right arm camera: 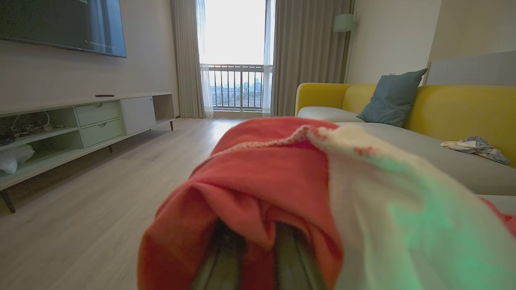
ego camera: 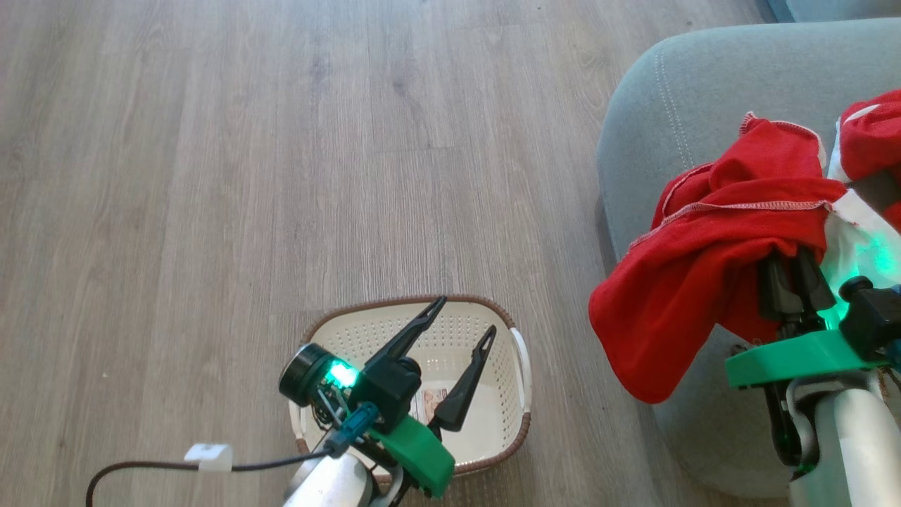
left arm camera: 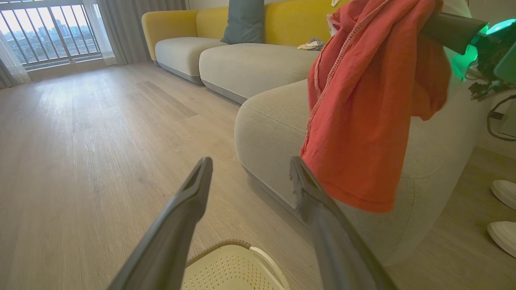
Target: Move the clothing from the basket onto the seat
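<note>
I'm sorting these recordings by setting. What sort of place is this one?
Most likely a home living room: a yellow-backed sofa with a blue-grey cushion, a wall-mounted TV above a low media cabinet, and curtained balcony doors beyond a wood-look floor.

Left tool spread wide, fingers forward; right tool, tips covered, seemingly pinched on the clothing.

The oval cream perforated plastic basket stands on the wood-plank floor, left of the large grey-green upholstered seat; red fabric clothing hangs at the seat's near left corner.
</note>
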`<state>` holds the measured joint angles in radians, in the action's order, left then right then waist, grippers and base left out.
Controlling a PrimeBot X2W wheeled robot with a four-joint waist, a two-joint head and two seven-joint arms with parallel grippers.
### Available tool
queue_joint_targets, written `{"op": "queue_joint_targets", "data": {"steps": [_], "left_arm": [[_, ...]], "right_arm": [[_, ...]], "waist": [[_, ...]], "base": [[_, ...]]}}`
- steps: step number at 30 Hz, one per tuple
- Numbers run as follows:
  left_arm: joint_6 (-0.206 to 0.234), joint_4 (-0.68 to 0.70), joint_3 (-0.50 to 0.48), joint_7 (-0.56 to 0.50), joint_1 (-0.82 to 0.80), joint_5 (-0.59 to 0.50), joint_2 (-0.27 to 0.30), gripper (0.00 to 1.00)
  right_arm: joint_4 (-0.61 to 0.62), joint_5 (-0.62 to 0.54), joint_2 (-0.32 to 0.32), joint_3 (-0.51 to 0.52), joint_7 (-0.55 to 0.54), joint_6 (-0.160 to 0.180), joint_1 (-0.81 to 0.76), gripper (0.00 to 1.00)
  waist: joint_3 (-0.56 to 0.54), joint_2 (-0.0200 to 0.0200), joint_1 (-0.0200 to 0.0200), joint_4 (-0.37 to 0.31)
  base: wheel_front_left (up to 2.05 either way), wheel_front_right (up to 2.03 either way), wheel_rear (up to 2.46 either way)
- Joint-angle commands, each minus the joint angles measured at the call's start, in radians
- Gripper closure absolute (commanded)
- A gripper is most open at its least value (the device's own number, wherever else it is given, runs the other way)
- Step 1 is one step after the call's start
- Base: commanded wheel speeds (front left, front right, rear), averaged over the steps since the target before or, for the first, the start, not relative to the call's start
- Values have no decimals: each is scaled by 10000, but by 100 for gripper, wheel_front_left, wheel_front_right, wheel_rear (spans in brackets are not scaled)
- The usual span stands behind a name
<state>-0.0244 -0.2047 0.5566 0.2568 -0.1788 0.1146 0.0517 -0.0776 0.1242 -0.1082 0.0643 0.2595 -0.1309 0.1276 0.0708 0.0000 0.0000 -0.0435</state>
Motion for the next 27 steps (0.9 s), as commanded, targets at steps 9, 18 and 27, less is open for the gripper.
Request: {"op": "queue_joint_targets", "data": {"steps": [9, 18, 27], "left_arm": [[29, 420, -348, 49, -233, 36, -15, 0], [30, 557, -254, 49, -387, -47, -15, 0], [120, 627, -113, 49, -548, -100, -15, 0]], "right_arm": [[470, 21, -114, -90, 23, 2, 272, 100], [676, -17, -84, 36, 23, 2, 476, 100], [750, -17, -27, 100, 23, 2, 615, 100]], "waist": [[129, 0, 0, -371], [437, 0, 0, -1541], [704, 0, 0, -2840]], "base": [[0, 0, 0], [0, 0, 0], [0, 0, 0]]}}
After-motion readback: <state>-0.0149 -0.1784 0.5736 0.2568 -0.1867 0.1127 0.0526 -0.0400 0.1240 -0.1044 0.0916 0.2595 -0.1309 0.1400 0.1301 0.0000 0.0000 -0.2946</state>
